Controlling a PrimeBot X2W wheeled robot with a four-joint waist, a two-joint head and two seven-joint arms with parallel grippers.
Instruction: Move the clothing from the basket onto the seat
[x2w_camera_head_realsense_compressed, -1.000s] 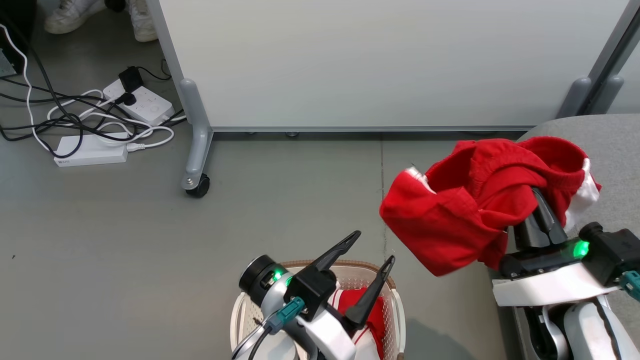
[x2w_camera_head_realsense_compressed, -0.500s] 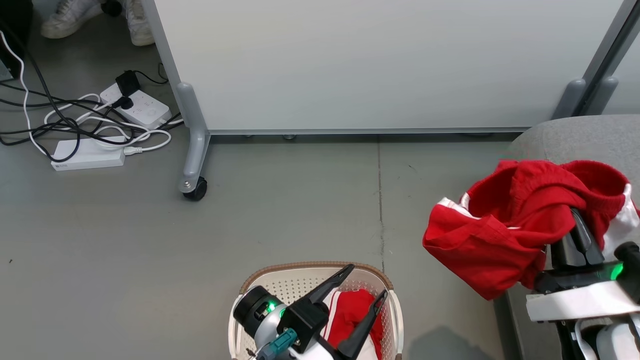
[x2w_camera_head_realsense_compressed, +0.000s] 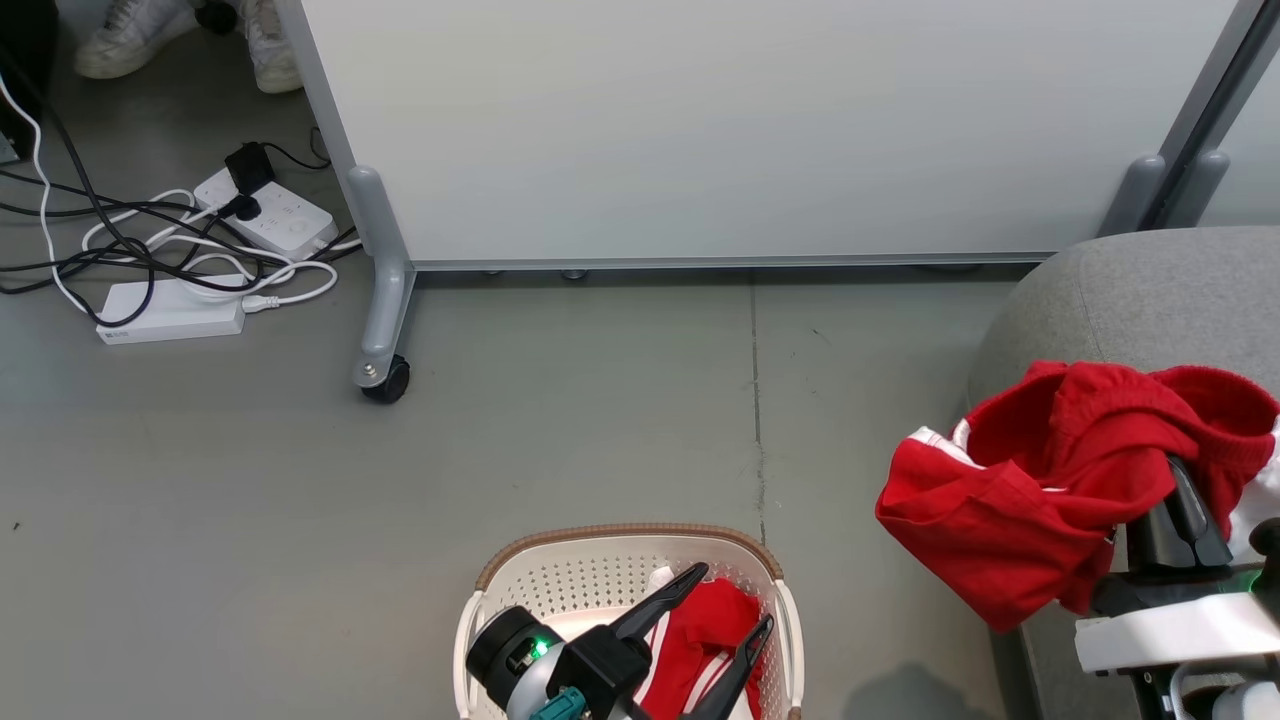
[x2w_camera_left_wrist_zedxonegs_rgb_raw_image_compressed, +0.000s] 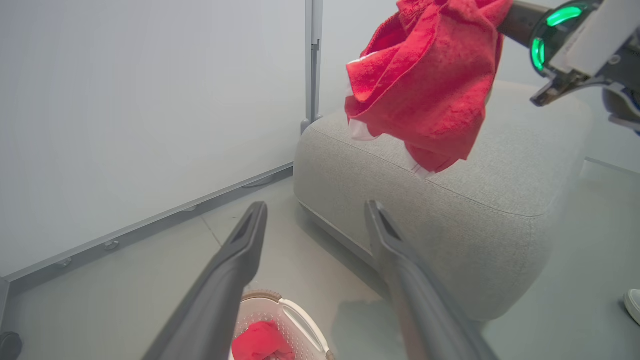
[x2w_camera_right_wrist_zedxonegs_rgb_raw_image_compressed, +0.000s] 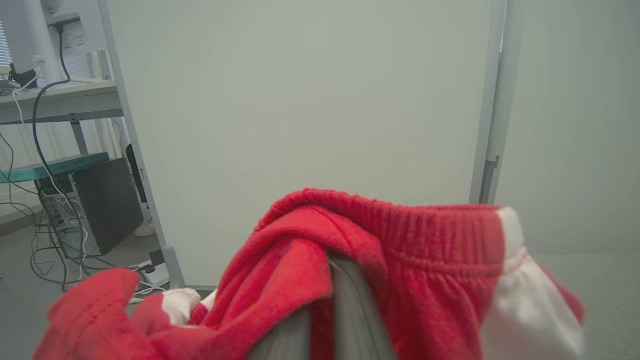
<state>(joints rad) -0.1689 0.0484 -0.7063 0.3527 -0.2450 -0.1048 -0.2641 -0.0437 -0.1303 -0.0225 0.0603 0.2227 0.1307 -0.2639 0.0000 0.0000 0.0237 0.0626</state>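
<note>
Grey floor (x2w_camera_head_realsense_compressed: 600, 400) runs up to a white partition (x2w_camera_head_realsense_compressed: 750, 120) on castors. Power strips and cables (x2w_camera_head_realsense_compressed: 200, 260) lie at ten o'clock in the head view, and a person's shoes (x2w_camera_head_realsense_compressed: 130, 35) show at eleven. The grey seat (x2w_camera_head_realsense_compressed: 1150, 290) sits at three to four o'clock and the basket (x2w_camera_head_realsense_compressed: 620, 530) at six.

My right pincer (x2w_camera_head_realsense_compressed: 1178, 490) is clamped shut on a bunched red garment (x2w_camera_head_realsense_compressed: 1030, 480) with white trim. I hold it in the air at the seat's near corner; in the left wrist view it hangs above the cushion without resting on it. My left pincer (x2w_camera_head_realsense_compressed: 734, 596) stands wide and empty just over the basket, where more red clothing (x2w_camera_head_realsense_compressed: 705, 630) lies.

What worries me is the drop. From the head view, the heavier lobe of cloth hangs toward nine o'clock of the right pincer, seemingly past the cushion's rounded edge. If I let go here, that weight could drag the whole piece to the floor. I would carry it further toward three o'clock and lower it first.

The fabric is also draped over the fingers, so it may snag when they part and ride back with the arm.

On the left side, a careless dive could catch a finger in the perforated wall and tip the light basket.
</note>
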